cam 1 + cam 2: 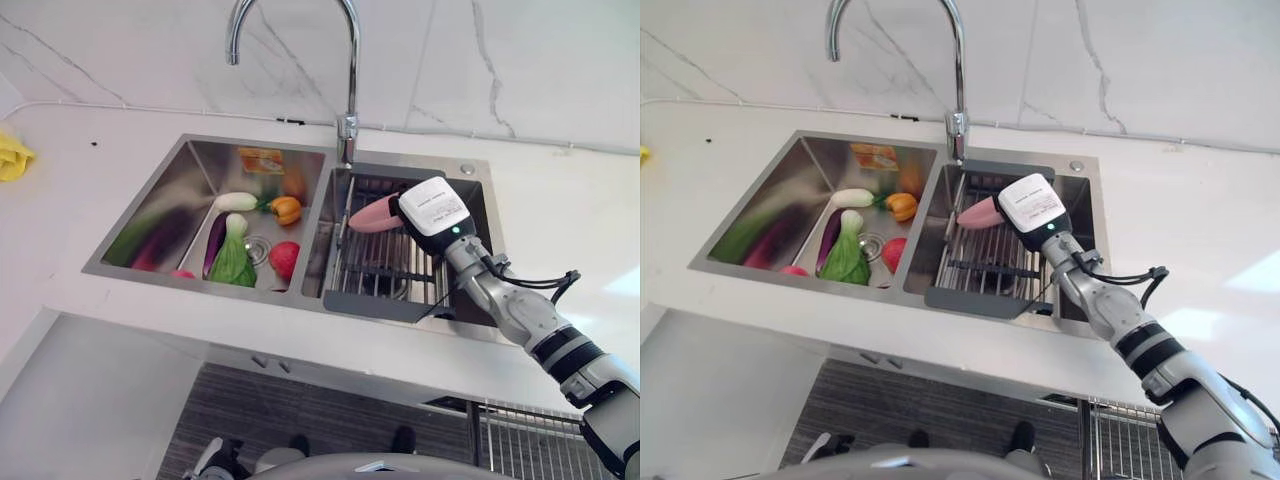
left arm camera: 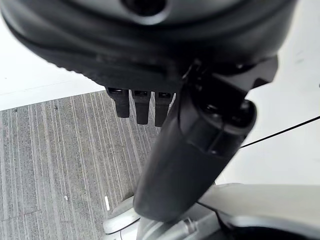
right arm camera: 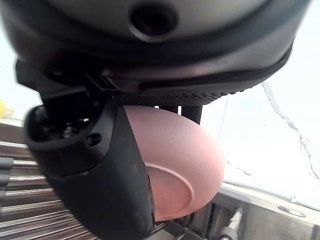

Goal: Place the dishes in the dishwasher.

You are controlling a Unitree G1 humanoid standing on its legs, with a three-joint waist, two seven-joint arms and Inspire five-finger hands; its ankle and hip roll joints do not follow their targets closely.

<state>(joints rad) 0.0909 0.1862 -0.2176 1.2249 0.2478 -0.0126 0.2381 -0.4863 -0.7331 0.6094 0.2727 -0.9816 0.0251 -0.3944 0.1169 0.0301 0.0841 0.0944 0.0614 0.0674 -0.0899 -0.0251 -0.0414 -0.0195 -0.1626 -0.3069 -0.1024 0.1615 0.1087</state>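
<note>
My right hand (image 1: 432, 207) reaches over the right sink basin and is shut on a pink bowl (image 1: 374, 216). In the right wrist view the thumb (image 3: 100, 170) presses on the bowl's underside (image 3: 185, 165) while the fingers lie behind it. The bowl hangs tilted just above the wire dish rack (image 1: 385, 265) set in that basin. My left hand (image 2: 190, 150) shows in the left wrist view above a grey striped floor, its fingers relaxed and holding nothing.
The left basin (image 1: 190, 180) holds toy vegetables: a green leafy one (image 1: 232, 258), an orange pepper (image 1: 286, 209), a red tomato (image 1: 285, 258), an aubergine. A tall tap (image 1: 345, 60) stands behind the sink. A yellow cloth (image 1: 12, 157) lies far left on the white counter. A wire dishwasher rack (image 1: 530, 435) shows at lower right.
</note>
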